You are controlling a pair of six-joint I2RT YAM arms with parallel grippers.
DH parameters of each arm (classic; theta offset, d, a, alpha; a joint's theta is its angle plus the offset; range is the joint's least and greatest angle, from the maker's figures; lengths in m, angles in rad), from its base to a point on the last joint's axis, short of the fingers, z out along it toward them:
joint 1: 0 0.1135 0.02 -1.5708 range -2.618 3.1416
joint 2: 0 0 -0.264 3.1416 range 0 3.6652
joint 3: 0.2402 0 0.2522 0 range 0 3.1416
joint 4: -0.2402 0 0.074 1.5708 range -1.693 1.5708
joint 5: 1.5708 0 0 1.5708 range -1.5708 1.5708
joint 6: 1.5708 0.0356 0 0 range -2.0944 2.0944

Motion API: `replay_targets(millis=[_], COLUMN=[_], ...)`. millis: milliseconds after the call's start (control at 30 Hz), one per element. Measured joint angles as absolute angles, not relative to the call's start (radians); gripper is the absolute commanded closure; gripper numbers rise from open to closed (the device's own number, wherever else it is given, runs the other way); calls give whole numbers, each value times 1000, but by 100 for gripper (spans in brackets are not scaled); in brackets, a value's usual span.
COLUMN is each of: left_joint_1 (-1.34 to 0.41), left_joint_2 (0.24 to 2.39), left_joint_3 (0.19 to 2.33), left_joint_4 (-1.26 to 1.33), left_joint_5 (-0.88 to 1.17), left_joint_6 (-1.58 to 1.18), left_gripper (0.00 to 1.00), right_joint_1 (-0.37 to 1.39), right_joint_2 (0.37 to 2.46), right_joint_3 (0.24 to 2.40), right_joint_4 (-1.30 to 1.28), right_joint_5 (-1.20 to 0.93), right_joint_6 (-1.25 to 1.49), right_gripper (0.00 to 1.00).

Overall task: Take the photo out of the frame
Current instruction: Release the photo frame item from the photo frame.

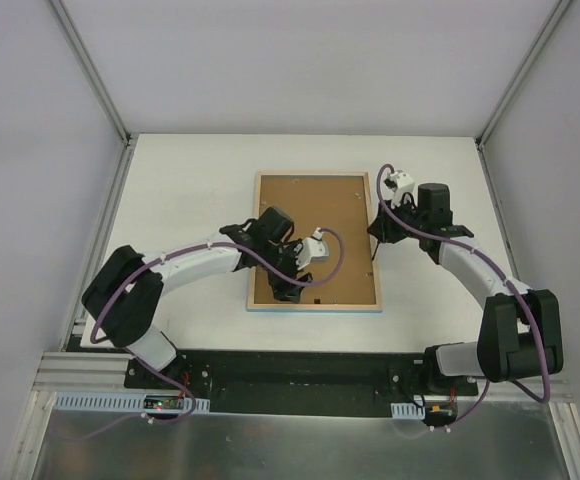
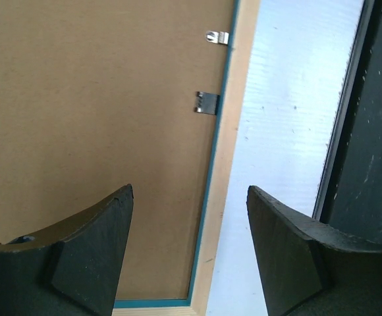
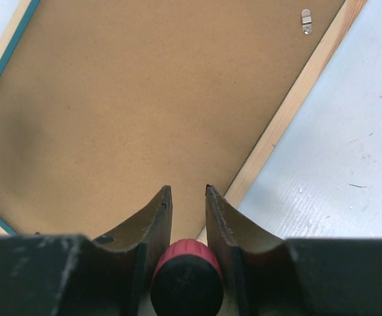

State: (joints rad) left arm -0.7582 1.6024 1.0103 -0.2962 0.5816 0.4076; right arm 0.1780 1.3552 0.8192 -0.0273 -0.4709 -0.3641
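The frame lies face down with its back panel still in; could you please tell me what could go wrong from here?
1. The right hand holds the screwdriver; its tip could slip off a small metal clip and gouge the brown back panel.
2. The frame lies loose on the table, and the left hand is open over it, gripping nothing, so prying may slide it.

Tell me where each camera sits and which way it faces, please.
Top external: above the near side of the table, looking down on the face-down frame; left arm and right arm show.
Left wrist: over the frame's edge; open left gripper shows.
Right wrist: over the frame's back; right gripper clamps a red-handled screwdriver.
Both wrist views share the frame's back.
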Motion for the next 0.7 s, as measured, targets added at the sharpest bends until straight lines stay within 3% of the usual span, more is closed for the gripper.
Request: replay_targets(millis=[433,700], left_joint_1=[-963,-989], left_joint_2=[1542,1555], left_joint_3=[892,870], left_joint_4=[-269,-186], left_joint_5=[385,252], left_joint_6=[547,558], left_gripper=[41,48], right_joint_1=[175,175], right_joint_2=[1356,1356], right_joint_3=[807,807], right_joint_4=[4,13], right_joint_5=[-518,-521], right_joint_6=[-314,-303], right_gripper=[99,99])
